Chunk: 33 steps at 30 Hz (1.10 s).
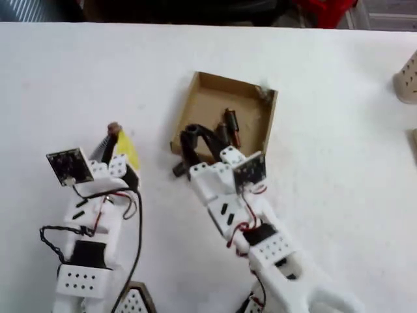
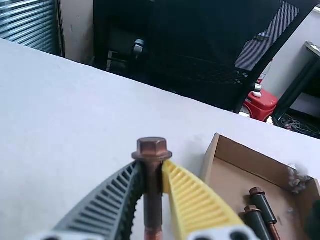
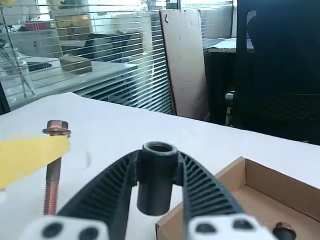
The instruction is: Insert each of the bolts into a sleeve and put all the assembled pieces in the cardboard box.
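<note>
My left tool [image 2: 152,172] is clenched on a copper bolt [image 2: 152,205], head up, over the tabletop [image 1: 326,98] on the left-edge side of the cardboard box [image 1: 225,81]; my right tool [image 3: 158,162] grips a black sleeve [image 3: 158,187] upright, open end up, at the box's near left corner; sleeved bolts [image 1: 232,127] lie inside the box, which sits mid-tabletop.

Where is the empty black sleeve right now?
The sleeve stands upright, clamped in the right gripper. It is beside a corner of the cardboard box, between the box and the bolt held in the left gripper.
</note>
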Available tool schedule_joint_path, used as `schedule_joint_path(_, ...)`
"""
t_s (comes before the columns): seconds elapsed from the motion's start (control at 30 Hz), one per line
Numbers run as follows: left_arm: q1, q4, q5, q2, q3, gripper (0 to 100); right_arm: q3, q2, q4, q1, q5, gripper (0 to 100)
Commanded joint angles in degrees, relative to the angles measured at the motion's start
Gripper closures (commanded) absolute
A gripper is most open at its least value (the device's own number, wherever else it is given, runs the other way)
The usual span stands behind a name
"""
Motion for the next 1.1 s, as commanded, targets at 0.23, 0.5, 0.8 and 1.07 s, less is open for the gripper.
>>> schedule_joint_path(0.23,-0.3,-2.1,-0.6,-1.4,-0.9,98,-10.4,38.0,-34.2,1.7,-0.6,98.2)
schedule_joint_path(0.5,-0.3,-2.1,-0.6,-1.4,-0.9,98,-4.7,44.9,-45.0,0.4,-0.6,98.3)
schedule_joint_path(0.8,-0.3,-11.4,-0.6,-1.5,4.1,98,9.8,44.9,-57.1,-4.4,-0.4,98.3)
schedule_joint_path(1.07,0.0,-14.5,-0.6,-1.5,4.2,98,13.5,45.4,-60.5,-5.0,-0.5,98.3)
